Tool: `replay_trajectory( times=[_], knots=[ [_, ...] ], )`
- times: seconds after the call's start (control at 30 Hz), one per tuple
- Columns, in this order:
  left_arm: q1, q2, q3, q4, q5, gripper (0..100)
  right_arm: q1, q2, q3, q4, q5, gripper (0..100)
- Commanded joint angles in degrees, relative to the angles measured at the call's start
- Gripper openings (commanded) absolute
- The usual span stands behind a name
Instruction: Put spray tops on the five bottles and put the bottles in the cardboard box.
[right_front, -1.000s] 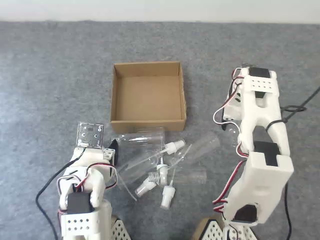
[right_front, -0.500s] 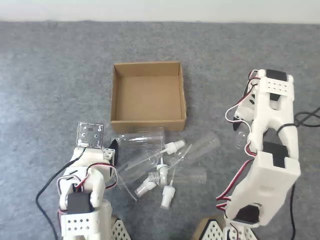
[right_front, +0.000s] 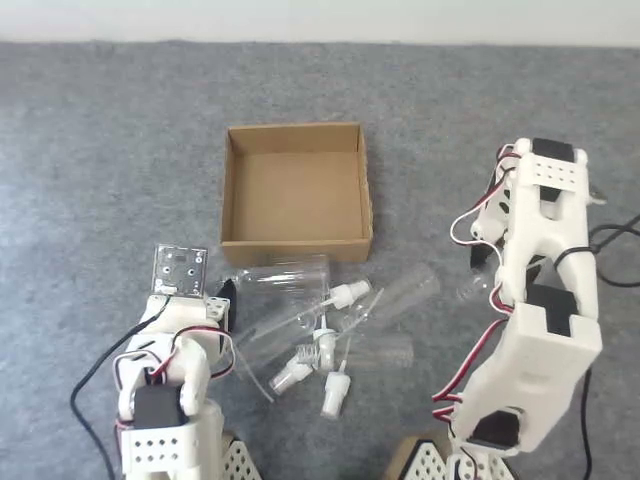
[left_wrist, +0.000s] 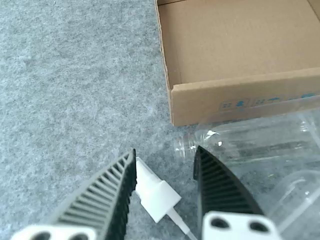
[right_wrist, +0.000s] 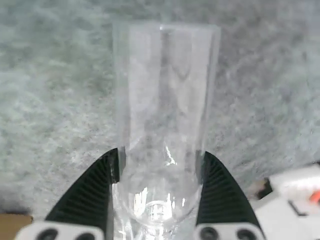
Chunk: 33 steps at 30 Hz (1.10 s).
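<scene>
Main risk: the clear cylindrical plastic bottle (right_wrist: 165, 90) is smooth and gripped near its neck end, with the long body sticking out past the jaws. Any swing or knock could pivot it or let it slide out, and too much squeeze could dent the thin wall. Second risk is on the other side: the white plastic spray top (left_wrist: 157, 196) lies skewed, so an off-centre close could skid it across the grey carpet (right_front: 110, 150) or bend its thin tube. Tool state: right gripper (right_wrist: 160, 160) is clamped on the bottle, both jaw pads against its sides, held to the right of the pile and well apart from the brown open-topped cardboard box (right_front: 295, 243). Left gripper (left_wrist: 165, 160) is about half open and low over the carpet, with the spray top between its jaws (contact with a pad unclear), just beside the box's front corner. The four other clear bottles (right_front: 285, 273) lie just in front of the box among loose tops.
</scene>
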Motion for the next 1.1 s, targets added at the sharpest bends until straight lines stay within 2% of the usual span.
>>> replay_trajectory(
  times=[0.0,0.5,0.8,1.07],
  knots=[
    [-0.3,-0.9,-1.9,-0.2,-0.4,18,0.8,-4.7,-3.1,1.9,-6.6,4.1],
    [-0.3,-0.9,-1.9,0.0,-0.4,18,2.9,-4.6,-2.2,1.8,-7.7,3.8],
    [-0.3,-0.9,-1.3,-0.2,-0.4,18,2.9,-4.6,-1.8,1.3,-14.9,4.2],
    [-0.3,-0.9,-1.3,-0.3,-0.4,18,2.9,-4.6,-1.8,1.3,-15.6,4.3]
  ],
)
